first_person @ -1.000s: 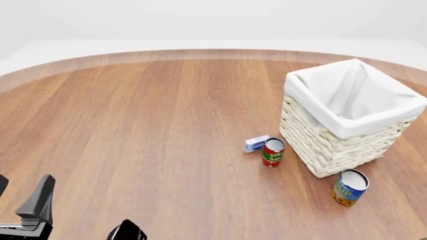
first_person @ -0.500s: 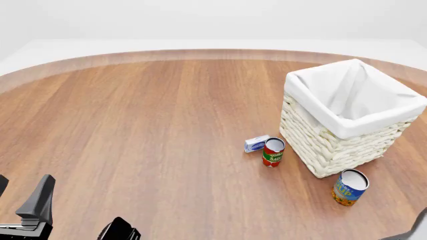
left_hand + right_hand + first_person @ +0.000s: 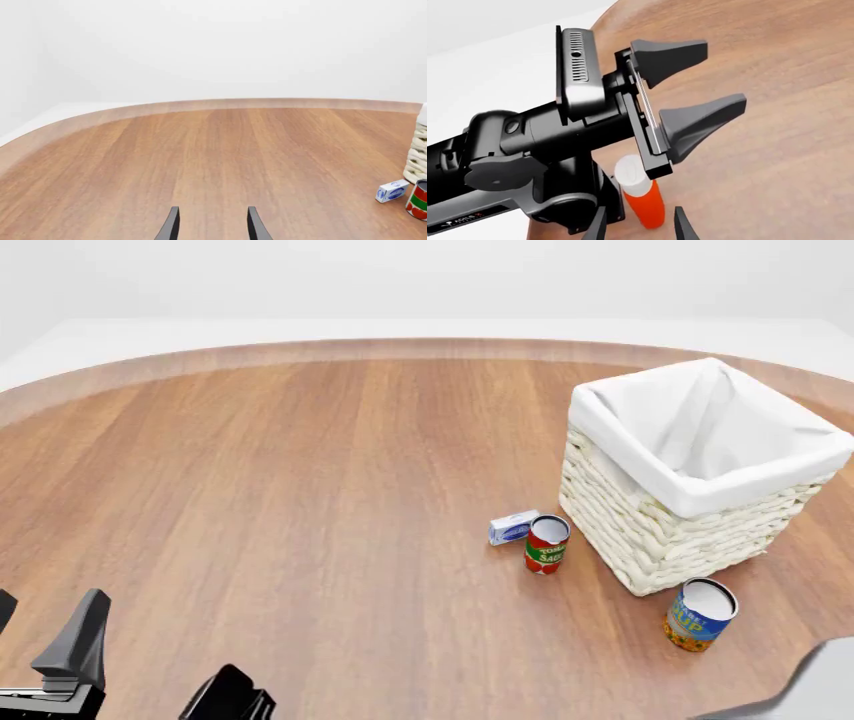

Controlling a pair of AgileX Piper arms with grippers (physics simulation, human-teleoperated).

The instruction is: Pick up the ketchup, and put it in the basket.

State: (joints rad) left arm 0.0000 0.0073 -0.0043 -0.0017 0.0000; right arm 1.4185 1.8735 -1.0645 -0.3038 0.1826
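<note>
The ketchup [image 3: 642, 197], a red-orange bottle with a white cap, shows only in the right wrist view, standing upright on the table next to the left arm's base. It is out of the front view. My right gripper [image 3: 639, 225] is open, and the bottle appears between its fingertips, just beyond them. My left gripper [image 3: 724, 77] is open and empty above the table; it also shows in the left wrist view [image 3: 213, 212] and low on the left of the front view [image 3: 47, 630]. The cream wicker basket [image 3: 667, 530] with a white lining stands at the right.
A red-and-green tomato can [image 3: 546, 544] and a small blue-white box [image 3: 513, 527] sit just left of the basket. A blue-and-yellow can [image 3: 698, 614] stands in front of it. A black arm part [image 3: 227, 698] and a grey one [image 3: 807, 690] are at the bottom edge.
The black part at the front view's bottom edge has slid left. A grey arm part has come further into the bottom right corner. The left gripper has not moved.
</note>
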